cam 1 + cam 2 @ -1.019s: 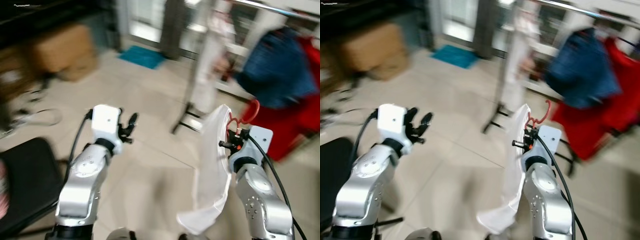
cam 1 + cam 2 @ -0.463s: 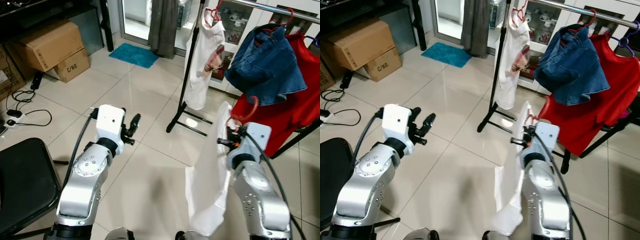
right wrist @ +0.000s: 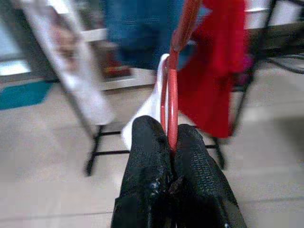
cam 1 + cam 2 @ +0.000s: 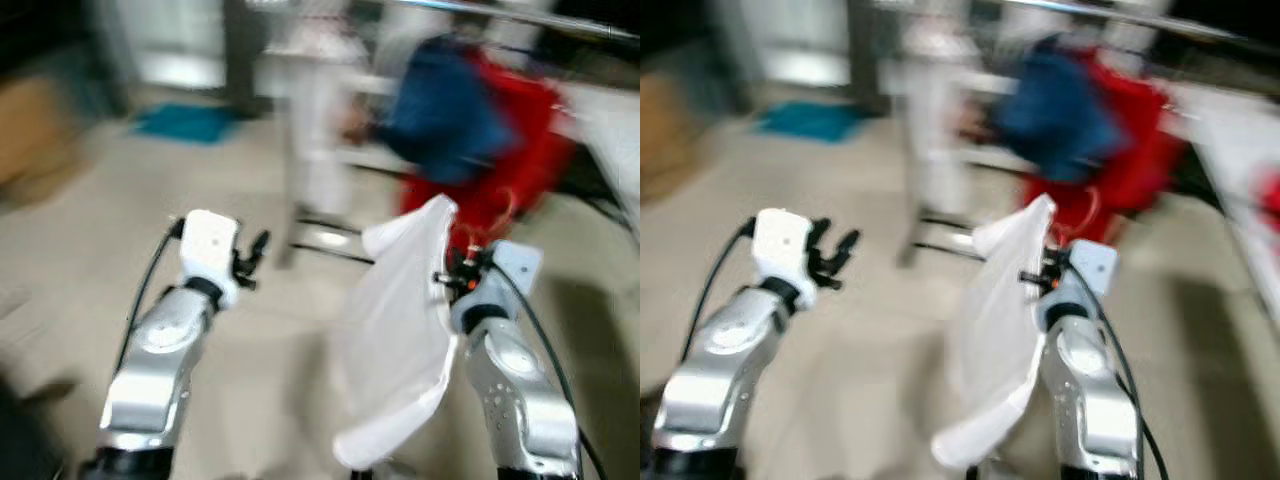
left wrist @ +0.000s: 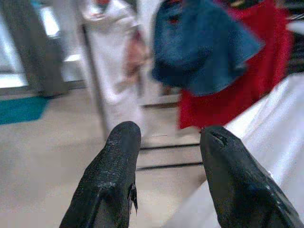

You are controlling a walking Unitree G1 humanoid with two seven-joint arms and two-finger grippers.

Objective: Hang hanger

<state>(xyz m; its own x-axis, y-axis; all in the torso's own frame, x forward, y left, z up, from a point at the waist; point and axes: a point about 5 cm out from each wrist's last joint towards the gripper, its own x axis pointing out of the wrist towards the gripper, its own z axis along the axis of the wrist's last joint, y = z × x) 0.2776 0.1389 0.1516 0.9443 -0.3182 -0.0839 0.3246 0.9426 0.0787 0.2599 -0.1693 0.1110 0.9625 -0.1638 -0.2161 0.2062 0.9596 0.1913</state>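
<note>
The right claw [image 3: 172, 142] was clamped on the thin red plastic hanger [image 3: 172, 102], its white shirt [image 4: 395, 340] draped below, presumably carried hook-up for the blurred metal clothes rail [image 4: 520, 18] ahead. The left claw [image 5: 166, 156] stood parted, holding nothing.

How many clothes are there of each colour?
White: 2, the white garment on the red hanger pinched in the right gripper, and the white shirt on the rack
Blue: 1, the denim piece
Red: 1, the red garment
Total: 4
</note>
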